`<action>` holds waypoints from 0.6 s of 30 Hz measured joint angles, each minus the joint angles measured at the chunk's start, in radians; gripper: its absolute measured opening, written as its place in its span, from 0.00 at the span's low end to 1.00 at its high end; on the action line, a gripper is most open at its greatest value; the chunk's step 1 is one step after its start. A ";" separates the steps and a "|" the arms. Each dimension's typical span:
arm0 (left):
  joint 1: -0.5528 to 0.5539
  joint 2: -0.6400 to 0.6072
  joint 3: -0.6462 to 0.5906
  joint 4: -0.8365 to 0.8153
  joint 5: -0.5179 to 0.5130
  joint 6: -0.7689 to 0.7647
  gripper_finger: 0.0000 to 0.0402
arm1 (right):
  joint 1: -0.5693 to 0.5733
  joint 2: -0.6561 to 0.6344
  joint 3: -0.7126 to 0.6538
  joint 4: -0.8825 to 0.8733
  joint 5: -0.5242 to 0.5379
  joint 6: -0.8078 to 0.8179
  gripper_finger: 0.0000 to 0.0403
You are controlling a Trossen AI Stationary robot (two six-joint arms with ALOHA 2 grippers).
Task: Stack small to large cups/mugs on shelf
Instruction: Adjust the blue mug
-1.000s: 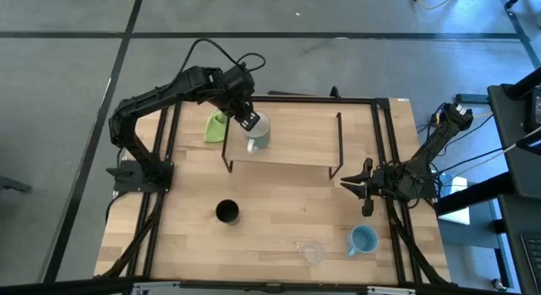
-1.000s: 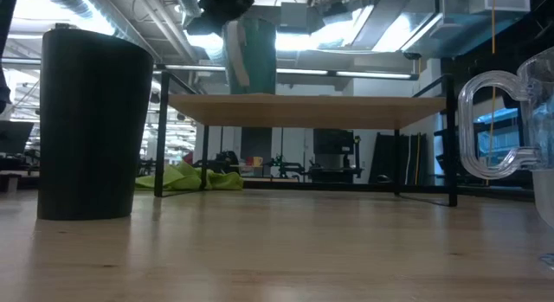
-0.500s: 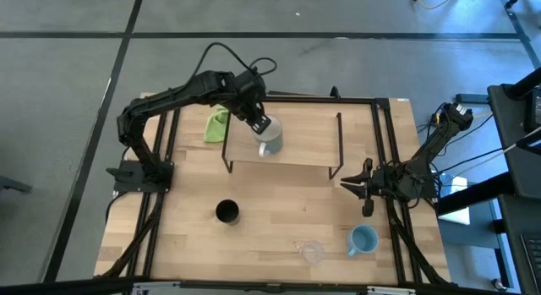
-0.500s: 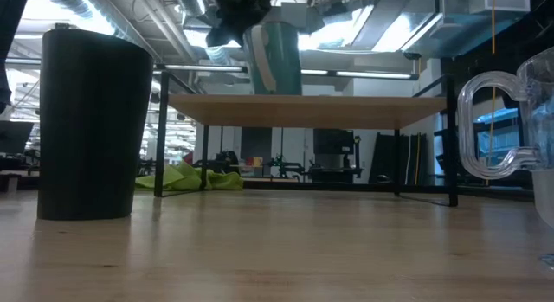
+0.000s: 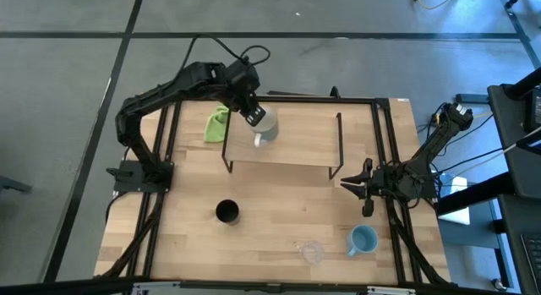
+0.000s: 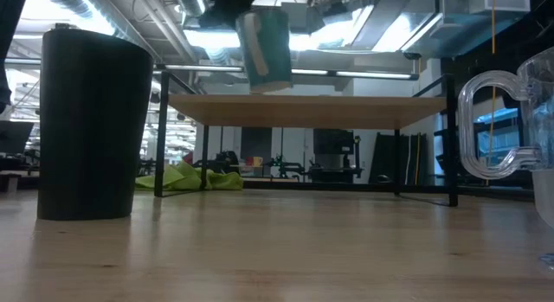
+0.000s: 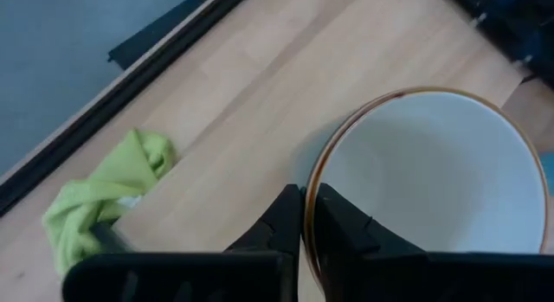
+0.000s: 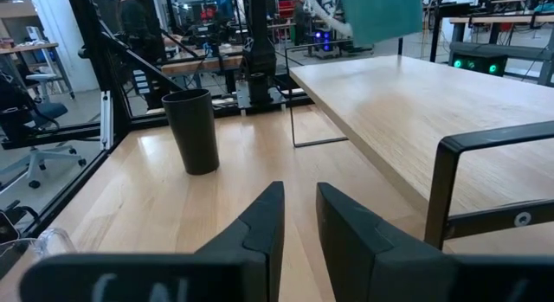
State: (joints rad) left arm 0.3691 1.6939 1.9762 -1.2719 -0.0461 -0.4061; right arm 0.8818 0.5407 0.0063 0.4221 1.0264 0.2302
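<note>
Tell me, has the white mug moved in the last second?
Yes. The mug, pinched in the left end effector, swung right along the shelf, then partway back.

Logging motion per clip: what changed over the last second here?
The left gripper, shut on the white mug, swung it along the shelf toward the middle, then partway back, lifting it clear. The right gripper, black cup, blue mug and clear cup stayed put.
</note>
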 joint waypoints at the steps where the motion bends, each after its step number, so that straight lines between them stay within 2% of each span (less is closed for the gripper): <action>1: -0.001 0.000 0.000 -0.021 -0.003 0.000 0.04 | 0.000 0.000 0.000 0.000 0.000 -0.001 0.18; 4: -0.006 0.004 -0.013 -0.052 -0.013 0.000 0.04 | 0.000 0.000 0.000 0.000 0.000 0.001 0.18; 18: -0.010 0.007 -0.020 -0.004 -0.003 -0.021 0.04 | 0.000 0.000 0.000 0.000 0.000 -0.001 0.18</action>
State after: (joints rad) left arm 0.3595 1.7008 1.9564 -1.2755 -0.0486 -0.4275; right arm 0.8820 0.5411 0.0063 0.4223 1.0267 0.2295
